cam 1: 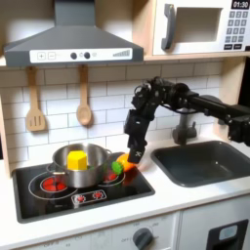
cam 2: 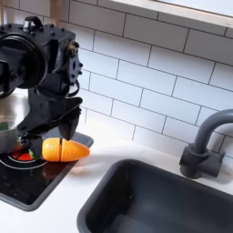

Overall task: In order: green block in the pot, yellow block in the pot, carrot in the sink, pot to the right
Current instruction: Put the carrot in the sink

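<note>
The steel pot (cam 1: 78, 172) stands between the stove's burners with the yellow block (cam 1: 77, 158) inside it. Its rim (cam 2: 7, 116) shows at the second exterior view's left edge. The green block is hidden. Just right of the pot, the orange carrot (cam 1: 127, 164) (cam 2: 65, 150) lies level over the stove's right edge, with its green top toward the pot. My black gripper (cam 1: 135, 156) (cam 2: 56, 136) reaches down from above and is open at the carrot. The dark grey sink (cam 1: 207, 162) (cam 2: 155, 196) lies to the right in both exterior views.
The arched faucet (cam 1: 186, 125) (cam 2: 206, 144) stands behind the sink. Two wooden utensils (cam 1: 36, 103) hang on the tiled wall above the stove (cam 1: 68, 190). A range hood (cam 1: 73, 41) and a microwave (cam 1: 200, 27) are overhead. A strip of white counter (cam 1: 146, 200) separates the stove and the sink.
</note>
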Controlling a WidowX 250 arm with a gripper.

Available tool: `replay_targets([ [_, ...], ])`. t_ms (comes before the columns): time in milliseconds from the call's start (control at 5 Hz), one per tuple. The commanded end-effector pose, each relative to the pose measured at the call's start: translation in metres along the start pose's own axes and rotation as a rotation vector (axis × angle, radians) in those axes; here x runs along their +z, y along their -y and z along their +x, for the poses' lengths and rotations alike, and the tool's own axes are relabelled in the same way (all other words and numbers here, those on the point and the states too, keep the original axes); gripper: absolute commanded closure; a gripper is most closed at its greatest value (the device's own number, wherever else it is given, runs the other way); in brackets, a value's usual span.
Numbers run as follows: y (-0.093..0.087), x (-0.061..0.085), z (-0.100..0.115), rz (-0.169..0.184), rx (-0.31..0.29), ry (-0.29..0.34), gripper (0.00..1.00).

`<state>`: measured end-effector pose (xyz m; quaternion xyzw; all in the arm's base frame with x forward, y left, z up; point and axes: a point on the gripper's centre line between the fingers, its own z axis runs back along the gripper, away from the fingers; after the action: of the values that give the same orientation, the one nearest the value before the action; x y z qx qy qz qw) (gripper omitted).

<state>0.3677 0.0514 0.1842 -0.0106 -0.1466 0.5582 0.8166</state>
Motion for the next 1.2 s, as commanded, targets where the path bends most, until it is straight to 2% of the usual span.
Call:
replay_targets([
  [0, 0.004, 0.001, -0.003, 0.029, 0.14, 0.007, 0.0],
  [200, 0.009, -0.003, -0.009, 0.039, 0.15, 0.006, 0.0],
  [400, 0.009, -0.003, -0.006, 0.04, 0.197, 0.04, 0.0],
  [600, 0.009, -0.001, 0.0, 0.028, 0.281, 0.085, 0.0],
  [1000, 0.008, -0.007, 0.003, 0.028, 0.385, 0.109, 0.0],
])
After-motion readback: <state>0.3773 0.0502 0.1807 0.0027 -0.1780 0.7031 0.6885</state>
